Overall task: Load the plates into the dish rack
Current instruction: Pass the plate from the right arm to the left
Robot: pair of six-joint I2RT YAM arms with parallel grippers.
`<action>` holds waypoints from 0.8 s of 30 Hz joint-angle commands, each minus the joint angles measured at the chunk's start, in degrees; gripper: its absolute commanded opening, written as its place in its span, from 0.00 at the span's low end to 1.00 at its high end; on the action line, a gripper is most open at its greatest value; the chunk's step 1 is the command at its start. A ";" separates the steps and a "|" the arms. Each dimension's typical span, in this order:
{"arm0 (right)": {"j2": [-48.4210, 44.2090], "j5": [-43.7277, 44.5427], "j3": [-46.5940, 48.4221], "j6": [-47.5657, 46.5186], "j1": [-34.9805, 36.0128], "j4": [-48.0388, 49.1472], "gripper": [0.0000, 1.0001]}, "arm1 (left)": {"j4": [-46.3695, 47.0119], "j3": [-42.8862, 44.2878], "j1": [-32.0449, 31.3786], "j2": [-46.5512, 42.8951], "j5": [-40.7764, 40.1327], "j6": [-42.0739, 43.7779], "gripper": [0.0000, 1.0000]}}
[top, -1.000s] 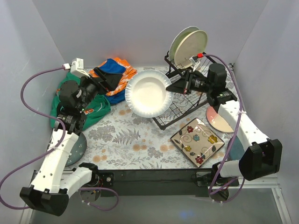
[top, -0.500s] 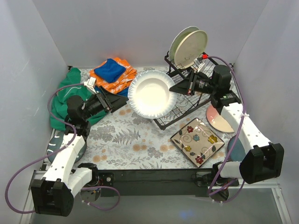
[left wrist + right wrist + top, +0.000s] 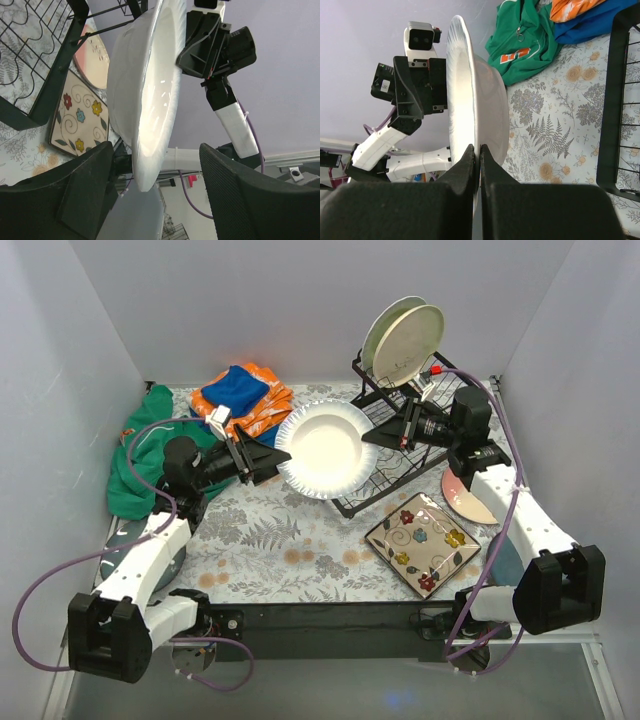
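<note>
A white plate (image 3: 322, 450) hangs roughly flat above the table, left of the black wire dish rack (image 3: 395, 468). My right gripper (image 3: 377, 434) is shut on its right rim; the pinch shows in the right wrist view (image 3: 479, 150) on the plate (image 3: 492, 105). My left gripper (image 3: 272, 459) is open. In the left wrist view (image 3: 156, 150) its fingers stand on either side of the plate's left rim (image 3: 142, 110) without touching it. Two pale plates (image 3: 403, 337) stand in the rack's raised section. A square flowered plate (image 3: 420, 542) and a pink-and-cream plate (image 3: 468, 498) lie on the table.
Orange and blue cloths (image 3: 240, 395) and a green garment (image 3: 135, 465) lie at the back left. A dark teal plate (image 3: 165, 562) lies under my left arm, and another (image 3: 502, 555) behind my right arm. Grey walls close in on three sides.
My left arm has swung right from the cloths to the plate, its open fingers now around the left rim. The right gripper and plate have shifted slightly.
</note>
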 commanded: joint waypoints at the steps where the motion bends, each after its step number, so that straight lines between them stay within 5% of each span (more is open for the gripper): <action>1: -3.37 -2.48 0.38 3.63 -0.08 8.42 0.01 | -3.49 3.93 -3.81 1.40 -3.75 3.07 0.66; 6: -3.46 -2.04 -0.67 3.54 0.00 8.77 0.01 | -4.37 6.83 -5.93 3.43 -5.95 4.03 0.53; 13: -3.55 -1.60 -1.03 2.84 -0.08 8.77 0.01 | -7.89 8.33 -6.20 3.52 -6.39 6.40 0.12; 14: -3.55 -1.68 -1.03 2.58 0.00 8.77 0.01 | -8.67 8.33 -6.20 3.26 -6.57 6.84 0.00; 16: -3.73 -1.60 -1.03 1.79 -0.08 8.68 0.01 | -9.03 8.24 -6.29 2.38 -7.18 8.07 0.00; 17: -3.99 -1.86 -1.11 1.18 -0.08 8.68 0.06 | -9.29 8.33 -6.20 1.94 -7.27 8.51 0.00; 18: -4.25 -1.77 -1.03 0.47 0.00 8.60 0.21 | -9.38 8.33 -6.20 1.59 -7.36 8.69 0.00; 24: -5.92 -2.65 -1.20 -5.16 -0.70 8.16 0.55 | -8.60 7.98 -6.20 -1.93 -8.77 6.77 0.00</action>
